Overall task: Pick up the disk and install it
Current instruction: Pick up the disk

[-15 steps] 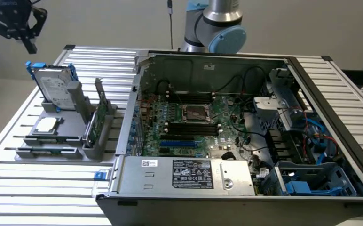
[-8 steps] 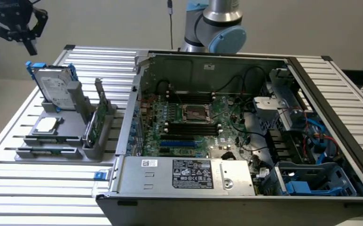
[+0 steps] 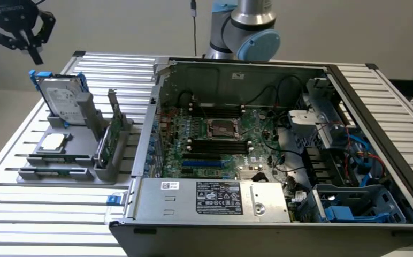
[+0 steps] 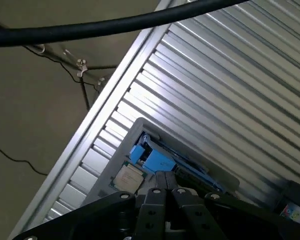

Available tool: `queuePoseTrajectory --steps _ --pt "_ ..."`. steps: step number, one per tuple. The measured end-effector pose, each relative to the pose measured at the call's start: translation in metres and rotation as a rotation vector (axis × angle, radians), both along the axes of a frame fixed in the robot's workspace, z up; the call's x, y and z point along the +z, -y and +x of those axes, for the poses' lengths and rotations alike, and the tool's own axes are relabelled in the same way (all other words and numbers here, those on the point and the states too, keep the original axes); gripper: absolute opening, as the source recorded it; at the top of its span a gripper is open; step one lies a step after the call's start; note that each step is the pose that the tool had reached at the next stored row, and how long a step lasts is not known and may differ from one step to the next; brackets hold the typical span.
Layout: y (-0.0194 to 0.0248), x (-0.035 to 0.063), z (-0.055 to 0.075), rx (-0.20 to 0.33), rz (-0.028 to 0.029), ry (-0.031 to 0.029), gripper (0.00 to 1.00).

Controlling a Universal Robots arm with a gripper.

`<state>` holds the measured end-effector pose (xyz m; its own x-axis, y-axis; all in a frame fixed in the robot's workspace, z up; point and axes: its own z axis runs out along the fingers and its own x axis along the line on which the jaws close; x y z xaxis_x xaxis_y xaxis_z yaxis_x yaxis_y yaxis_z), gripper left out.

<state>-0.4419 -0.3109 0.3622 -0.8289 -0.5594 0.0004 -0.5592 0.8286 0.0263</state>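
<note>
Closest to the wrist camera, the gripper [image 4: 165,176] has its black fingers pressed together, gripping nothing. Below it sit the blue-framed disk [image 4: 155,161] and a chip [image 4: 127,177]. From the exterior view the gripper hangs high over the table's [image 3: 21,214] far corner at the exterior view's left, pointing down, just above the disk. The disk stands on edge in a grey holder [image 3: 85,115], beside the open case [image 3: 242,80]. Behind the case rises the arm [image 3: 249,21].

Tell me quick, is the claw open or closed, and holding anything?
Claw: closed, holding nothing, up above the blue-framed silver-grey rectangular metal disk.
</note>
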Motion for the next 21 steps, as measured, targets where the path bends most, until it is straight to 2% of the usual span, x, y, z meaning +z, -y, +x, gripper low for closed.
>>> queuePoseTrajectory --steps 16,21 --pt "0.0000 -0.0062 -0.0001 0.291 -0.0002 0.0001 0.11" --pt "0.0000 -0.0071 -0.0003 0.372 -0.0029 -0.0017 0.11"
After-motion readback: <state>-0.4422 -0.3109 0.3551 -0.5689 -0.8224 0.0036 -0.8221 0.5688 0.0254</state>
